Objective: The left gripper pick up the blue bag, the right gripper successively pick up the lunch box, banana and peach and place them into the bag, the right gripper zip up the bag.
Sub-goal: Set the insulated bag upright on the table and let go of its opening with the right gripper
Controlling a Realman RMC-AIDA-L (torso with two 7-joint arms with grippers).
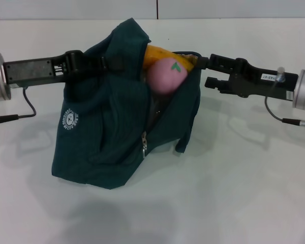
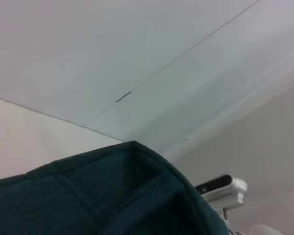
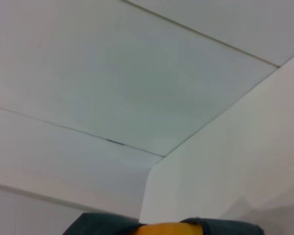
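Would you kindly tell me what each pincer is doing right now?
Left gripper: shut on the blue bag, at its top edge.
Right gripper: open, beside the bag's other edge.

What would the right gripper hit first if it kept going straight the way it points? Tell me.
Right gripper points toward the robot's left, its tips at the blue bag's open rim. First contact is likely the rim, then the peach and banana; depth is uncertain.

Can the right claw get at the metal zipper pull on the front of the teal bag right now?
Probably yes. The small metal zipper pull hangs uncovered on the dark teal fabric bag, facing open table. The black right claw sits higher, at the bag's rim, so it must drop down.
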